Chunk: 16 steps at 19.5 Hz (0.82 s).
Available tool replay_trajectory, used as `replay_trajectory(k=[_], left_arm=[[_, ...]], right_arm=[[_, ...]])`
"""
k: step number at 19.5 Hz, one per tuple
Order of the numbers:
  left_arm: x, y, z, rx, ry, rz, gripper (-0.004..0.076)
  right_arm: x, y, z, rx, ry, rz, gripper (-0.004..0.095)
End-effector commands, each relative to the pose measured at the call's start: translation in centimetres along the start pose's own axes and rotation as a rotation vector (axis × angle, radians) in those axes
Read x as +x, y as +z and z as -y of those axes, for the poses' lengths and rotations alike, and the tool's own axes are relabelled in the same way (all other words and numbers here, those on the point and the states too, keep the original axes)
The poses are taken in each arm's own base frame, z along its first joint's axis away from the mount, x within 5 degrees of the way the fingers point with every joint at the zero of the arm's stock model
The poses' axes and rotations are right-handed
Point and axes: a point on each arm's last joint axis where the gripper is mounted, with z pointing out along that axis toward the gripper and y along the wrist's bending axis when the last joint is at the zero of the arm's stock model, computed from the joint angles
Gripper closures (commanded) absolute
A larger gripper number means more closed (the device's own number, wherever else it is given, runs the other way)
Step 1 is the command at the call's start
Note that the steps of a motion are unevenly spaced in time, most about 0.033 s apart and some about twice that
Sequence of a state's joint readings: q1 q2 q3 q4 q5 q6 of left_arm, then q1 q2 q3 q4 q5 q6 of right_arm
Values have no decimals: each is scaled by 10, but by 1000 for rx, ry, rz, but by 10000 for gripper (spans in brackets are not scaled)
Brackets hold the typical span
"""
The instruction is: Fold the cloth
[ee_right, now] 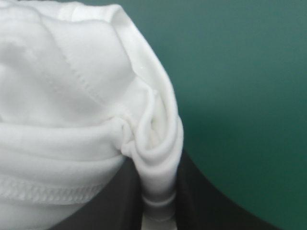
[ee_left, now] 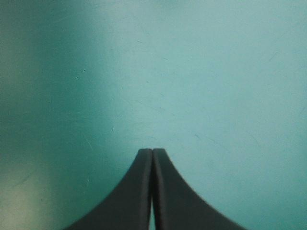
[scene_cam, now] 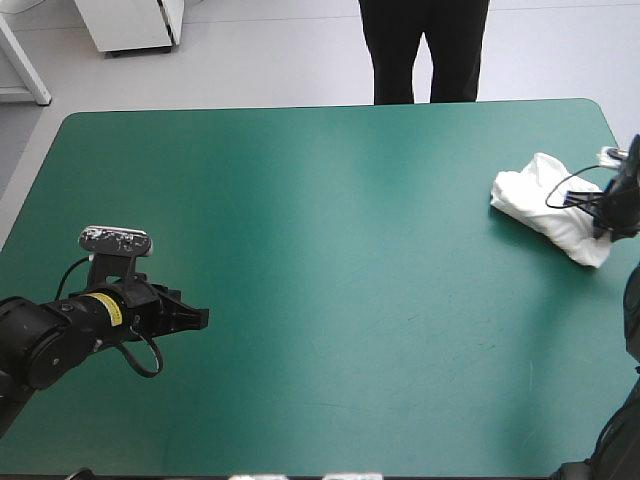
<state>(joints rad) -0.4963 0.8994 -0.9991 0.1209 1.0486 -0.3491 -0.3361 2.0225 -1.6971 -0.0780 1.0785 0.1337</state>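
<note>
High view: right gripper (ee_right: 158,184) is clamping the T-shirt (ee_right: 72,96) near the table's (scene_cam: 300,250) right edge; left gripper (ee_left: 152,152), fingers together, is hovering near its left edge.

White T-shirt (scene_cam: 545,205), crumpled bundle near table's (scene_cam: 330,250) right edge (stitched hems showing).

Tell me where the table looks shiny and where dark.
High view: a pale sheen crosses the middle of the teal-green cover. Left wrist view: brightest ahead of the left gripper, dimmer beside it. Right wrist view: soft shadows in the folds of the T-shirt.
</note>
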Motion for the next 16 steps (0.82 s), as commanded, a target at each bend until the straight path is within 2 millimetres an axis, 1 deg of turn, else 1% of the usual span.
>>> replay_trajectory(k=[1, 3, 8, 9, 10, 12, 13, 14, 15, 16], left_arm=[[-8, -7, 2, 26, -1, 82, 734], [-9, -7, 2, 29, 3, 90, 734], [-10, -8, 3, 34, 2, 101, 734], [-10, -8, 3, 34, 2, 101, 734], [-10, -8, 3, 34, 2, 101, 734], [-10, -8, 3, 34, 2, 101, 734], [-10, -8, 3, 36, 1, 101, 734], [-10, -8, 3, 38, -1, 100, 734], [-10, -8, 3, 38, -1, 100, 734], [-10, -8, 3, 38, -1, 100, 734]], right_arm=[[3, -37, 52, 63, 86, 99, 925], [8, -32, 68, 74, 118, 78, 925], [7, -33, 70, 65, 115, 81, 918], [7, -33, 70, 60, 105, 80, 905], [8, -32, 69, 59, 91, 67, 871], [11, -32, 69, 56, 91, 40, 761], [12, -32, 69, 56, 92, 28, 678], [13, -32, 69, 57, 95, 19, 566], [14, -36, 69, 54, 121, 21, 411], [14, -39, 69, 54, 137, 28, 333]])
